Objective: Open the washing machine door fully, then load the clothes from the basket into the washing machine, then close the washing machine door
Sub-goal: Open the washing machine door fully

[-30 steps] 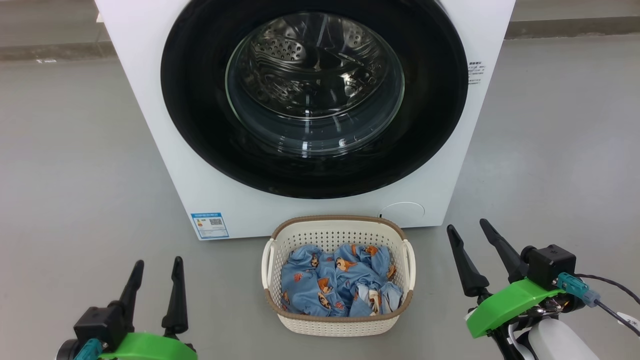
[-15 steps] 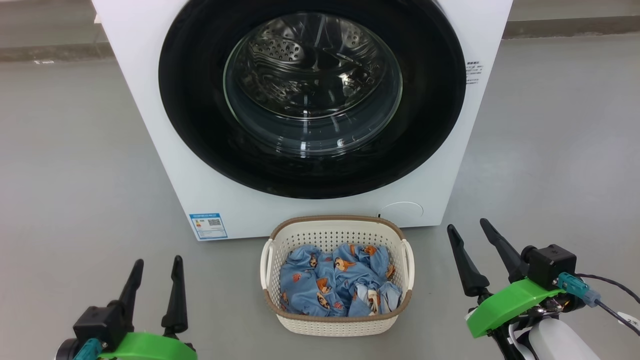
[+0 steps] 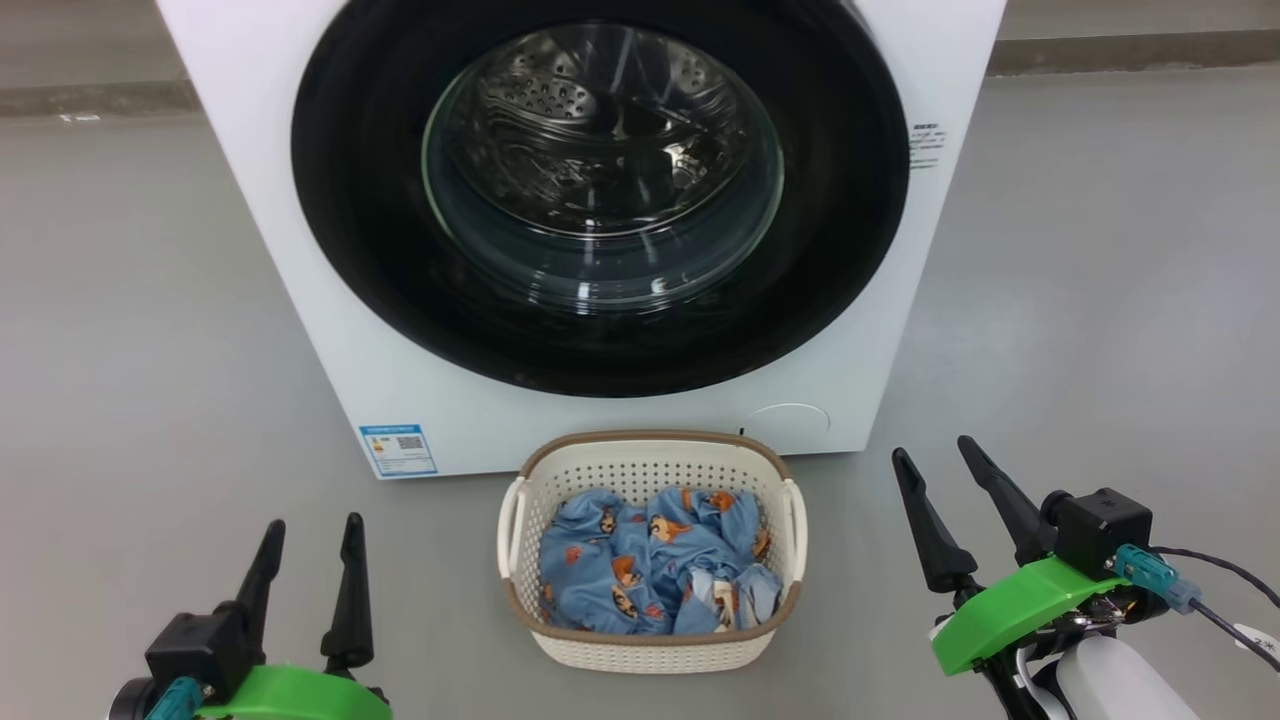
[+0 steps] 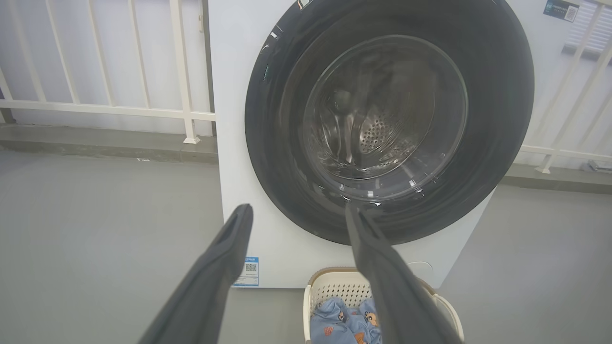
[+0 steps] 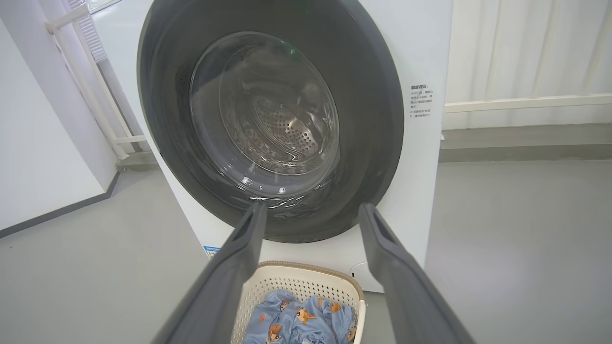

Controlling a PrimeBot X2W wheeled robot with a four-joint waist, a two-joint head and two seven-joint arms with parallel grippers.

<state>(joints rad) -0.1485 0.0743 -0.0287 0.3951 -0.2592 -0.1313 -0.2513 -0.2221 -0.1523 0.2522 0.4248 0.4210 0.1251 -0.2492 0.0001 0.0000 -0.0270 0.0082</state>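
Note:
The white washing machine (image 3: 280, 260) stands ahead with its black-rimmed round door (image 3: 350, 260) shut; steel drum shows through the glass. On the floor in front of it sits the cream basket (image 3: 650, 645), holding crumpled light blue clothes (image 3: 655, 575) with orange figures. My left gripper (image 3: 312, 528) is open at the lower left, well left of the basket. At the lower right my right gripper (image 3: 935, 450) is open too, right of the basket. Both hold nothing. In the wrist views the door (image 4: 497, 119) (image 5: 373, 119), basket (image 4: 334, 286) (image 5: 296, 282) and clothes (image 4: 334, 317) (image 5: 296, 320) lie beyond the open fingers (image 4: 224, 267) (image 5: 239, 267).
Grey floor (image 3: 140, 330) spreads on both sides of the machine. A white railing (image 4: 105, 110) and a raised kerb run behind it. A white wall (image 5: 38, 157) stands off to the left in the right wrist view, and a pale curtain (image 5: 521, 52) hangs behind on the right.
The whole head picture has shifted slightly left, so the camera moved. Both grippers stay open and in the same place in the view.

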